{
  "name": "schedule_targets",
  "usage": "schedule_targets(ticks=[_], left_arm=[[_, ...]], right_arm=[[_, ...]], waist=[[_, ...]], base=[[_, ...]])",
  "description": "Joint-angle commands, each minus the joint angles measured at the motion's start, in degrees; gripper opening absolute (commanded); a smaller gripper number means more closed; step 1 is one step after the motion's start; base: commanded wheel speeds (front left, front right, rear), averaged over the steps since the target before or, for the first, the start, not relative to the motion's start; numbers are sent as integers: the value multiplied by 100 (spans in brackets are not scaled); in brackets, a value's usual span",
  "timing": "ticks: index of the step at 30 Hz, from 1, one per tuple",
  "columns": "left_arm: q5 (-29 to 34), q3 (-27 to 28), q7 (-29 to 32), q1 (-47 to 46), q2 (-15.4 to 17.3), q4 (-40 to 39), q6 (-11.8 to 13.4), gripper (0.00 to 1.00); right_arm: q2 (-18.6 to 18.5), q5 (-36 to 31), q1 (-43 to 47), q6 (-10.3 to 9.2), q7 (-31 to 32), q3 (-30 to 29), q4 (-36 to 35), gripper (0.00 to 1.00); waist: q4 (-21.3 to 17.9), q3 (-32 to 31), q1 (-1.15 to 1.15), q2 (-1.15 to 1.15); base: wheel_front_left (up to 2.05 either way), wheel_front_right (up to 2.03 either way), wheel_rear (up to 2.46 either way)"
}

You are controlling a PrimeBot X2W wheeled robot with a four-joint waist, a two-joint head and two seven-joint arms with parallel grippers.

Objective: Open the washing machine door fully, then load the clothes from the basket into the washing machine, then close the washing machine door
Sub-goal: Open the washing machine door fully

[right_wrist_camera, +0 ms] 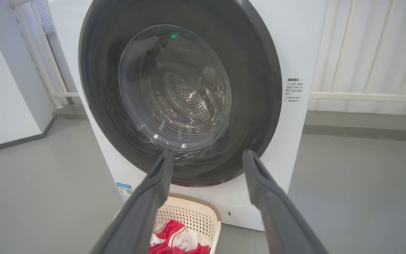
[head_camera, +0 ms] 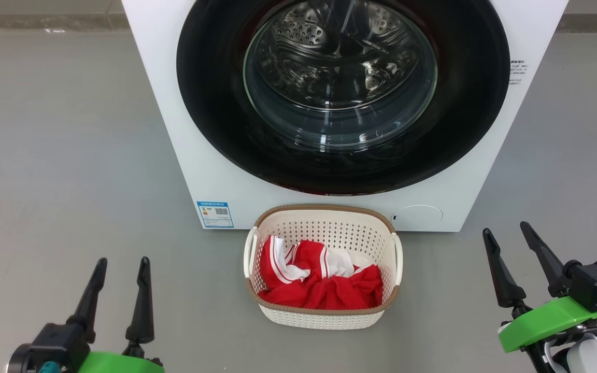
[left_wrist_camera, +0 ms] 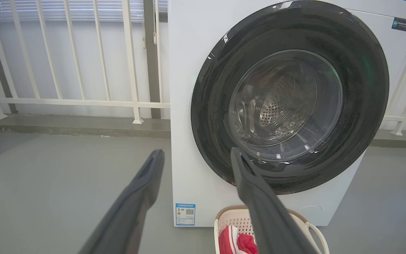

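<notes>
A: Lighting check?
B: I log all three feeds bright and even, soft daylight, brightest behind the railing in the left wrist view. Shadows on the grey floor are faint, soft-edged.
A: Glare?
B: White highlights on the glass bowl of the washing machine door, sheen on its black rim, one small green glint in the right wrist view.
A: Focus?
B: Head view sharp. In my wrist feeds the near fingers are soft, and railing bars bow toward the edges.
</notes>
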Motion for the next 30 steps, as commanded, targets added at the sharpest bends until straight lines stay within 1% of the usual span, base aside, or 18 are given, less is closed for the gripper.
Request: schedule_targets(ticks=[1,9,15,21,30], left_arm=[[-38,191,-52,-251,105,-135,-13,100],[-1,209,-52,-260,105,-105,-15,100],[42,205,-52,-260,105,-119,-15,100],[37,205,-52,-247,105,-134,-16,100],[29,210,-52,-239,105,-138,-16,100]], right_arm=[[-73,-4,-140,52,-69,123,-160,100],[-82,13,-165,52,-69,119,-140,100],[-74,9,-165,52,-69,116,-149,100],[-82,16,-166,52,-69,99,-150,100],[-66,18,-173,52,-69,83,-149,100]], waist=[[1,3,0,0],[2,3,0,0],[0,5,0,0],[-1,18,0,0],[-15,29,0,0]], base=[[0,0,0],[2,2,-5],[40,40,-81],[88,88,-175],[122,122,-244]])
